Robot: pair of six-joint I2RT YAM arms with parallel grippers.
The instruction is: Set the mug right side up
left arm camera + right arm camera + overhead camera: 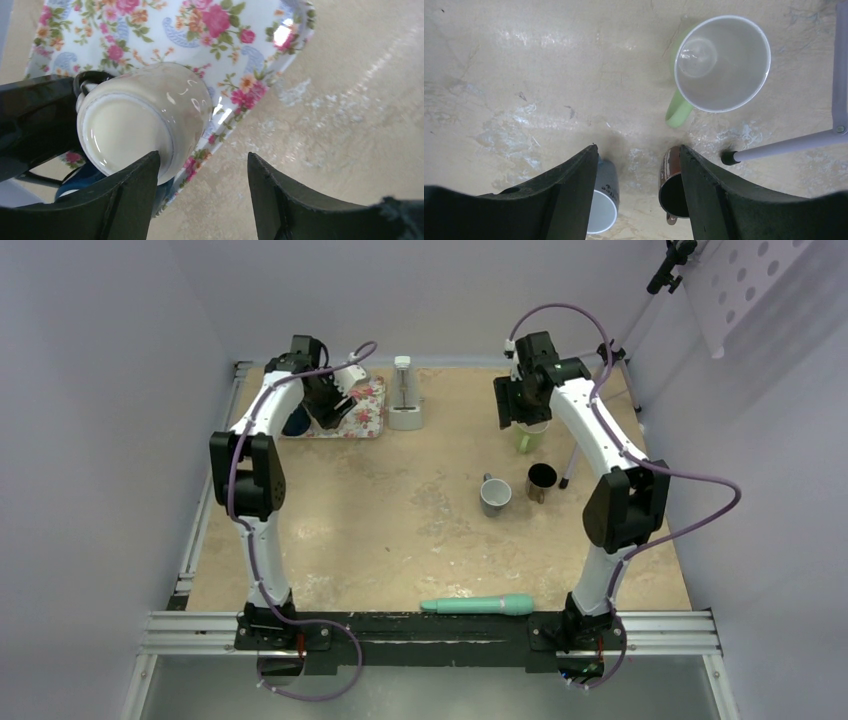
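A white mug [140, 120] rests bottom-up and tilted on a floral tray [250, 45], its cream base facing the left wrist camera. In the top view the mug [350, 378] is at the tray's [370, 415] near side. My left gripper [202, 157] is open just above the tray's edge. Its left finger [125, 200] is right in front of the mug's base, and the mug is beside the gap, not in it. My right gripper [638, 148] is open and empty, hovering over the table near an upright green mug [722, 62].
A blue mug [82, 177] sits low beside the white one. A grey mug [495, 495] and a dark brown mug [541, 480] stand upright mid-right. A tripod leg [784, 147] ends near them. A white box-like object [404, 400] stands by the tray. A teal tube [478, 605] lies at the near edge.
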